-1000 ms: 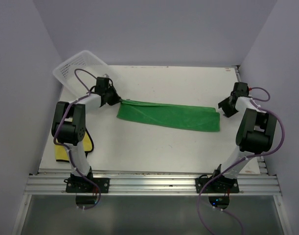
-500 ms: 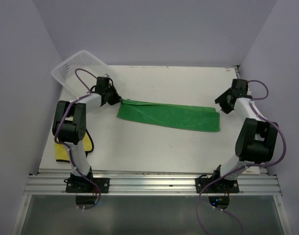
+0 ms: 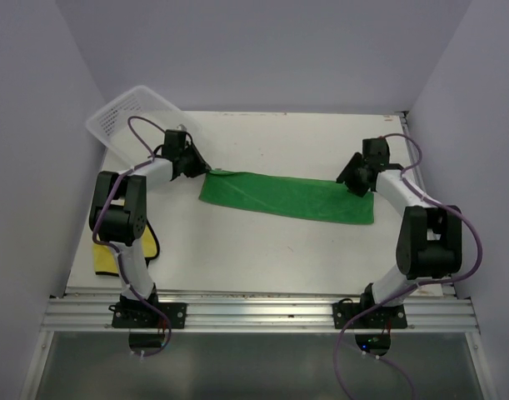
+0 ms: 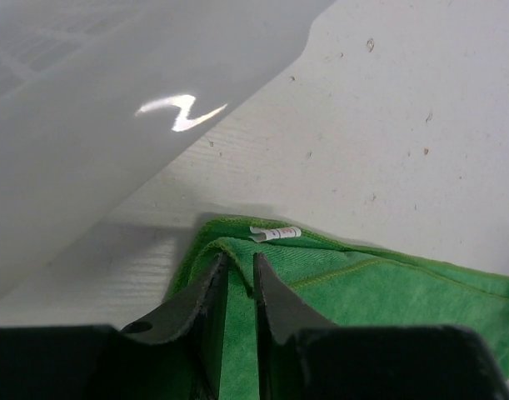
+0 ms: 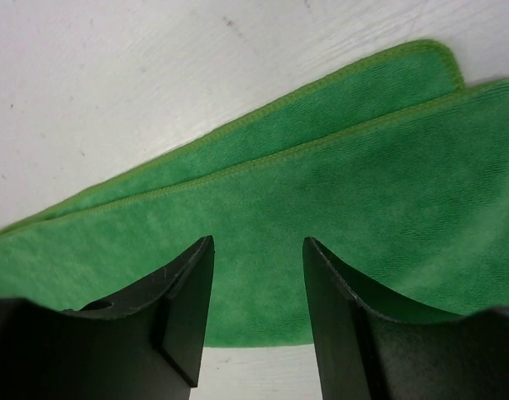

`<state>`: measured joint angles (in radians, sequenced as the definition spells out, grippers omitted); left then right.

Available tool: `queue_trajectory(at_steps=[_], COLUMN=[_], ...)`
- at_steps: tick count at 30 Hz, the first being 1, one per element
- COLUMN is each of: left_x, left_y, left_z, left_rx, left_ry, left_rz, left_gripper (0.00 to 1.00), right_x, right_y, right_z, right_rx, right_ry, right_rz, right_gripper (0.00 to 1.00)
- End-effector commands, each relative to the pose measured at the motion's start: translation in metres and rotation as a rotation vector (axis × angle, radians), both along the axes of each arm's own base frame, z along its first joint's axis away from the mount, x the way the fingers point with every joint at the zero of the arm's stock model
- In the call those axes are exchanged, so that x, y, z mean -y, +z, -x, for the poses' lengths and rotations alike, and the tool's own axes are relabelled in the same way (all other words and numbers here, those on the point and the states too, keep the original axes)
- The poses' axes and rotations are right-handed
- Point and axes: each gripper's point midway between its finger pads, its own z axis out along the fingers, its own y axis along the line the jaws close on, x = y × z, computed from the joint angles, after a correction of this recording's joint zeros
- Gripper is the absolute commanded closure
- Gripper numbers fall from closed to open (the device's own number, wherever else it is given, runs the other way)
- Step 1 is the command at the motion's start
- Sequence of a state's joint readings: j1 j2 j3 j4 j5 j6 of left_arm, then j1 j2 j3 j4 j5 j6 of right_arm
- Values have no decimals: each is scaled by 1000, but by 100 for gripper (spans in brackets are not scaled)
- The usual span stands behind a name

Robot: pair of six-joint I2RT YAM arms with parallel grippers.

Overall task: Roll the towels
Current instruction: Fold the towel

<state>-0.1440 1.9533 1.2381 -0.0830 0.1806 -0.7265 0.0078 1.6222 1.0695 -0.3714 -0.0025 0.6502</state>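
Observation:
The green towel lies flat as a long folded strip across the middle of the table. My left gripper sits at its left end. In the left wrist view the jaws stand a narrow gap apart, with the towel's folded corner and white tag between and just beyond the tips. My right gripper hovers over the strip's right end, open, with only green towel showing under the gap. The yellow towel lies at the left edge, partly hidden by the left arm.
A white mesh basket leans at the back left corner, close behind the left gripper, and its pale wall fills the upper left of the left wrist view. Grey walls close in on both sides and the back.
My right gripper has swung left from the table's right edge to above the green towel's right end. The left jaws have parted slightly at the left corner.

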Motion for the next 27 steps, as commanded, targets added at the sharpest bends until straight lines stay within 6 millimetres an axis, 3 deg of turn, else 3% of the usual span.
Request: queue_trajectory(at_steps=[1,4,8,16,22,27], left_x=[-5,-5,-5,-8,-8,-7], left_y=[10,10,16,49,40,8], left_z=[-7,-7,-9,-16,20,66], left_rx=[13,13,34,146,144,72], left_ry=[29,27,21,-53,-140,-196], left_rz=[23,24,15,-43,-159,-282], left_gripper=[78,69,68,65,65,64], right_x=[-20,-27,-31,-35,-22,-10], right_y=[-1,-4,-4,9,9,5], right_z=[-1,-1,-1,-8,6,15], right_rx=[21,16,18,46,29,6], right_ry=[75,93,106,157,145,118], right_rz=[-8,-6,-7,4,57,55], right_gripper=[49,49,49,48,44,41])
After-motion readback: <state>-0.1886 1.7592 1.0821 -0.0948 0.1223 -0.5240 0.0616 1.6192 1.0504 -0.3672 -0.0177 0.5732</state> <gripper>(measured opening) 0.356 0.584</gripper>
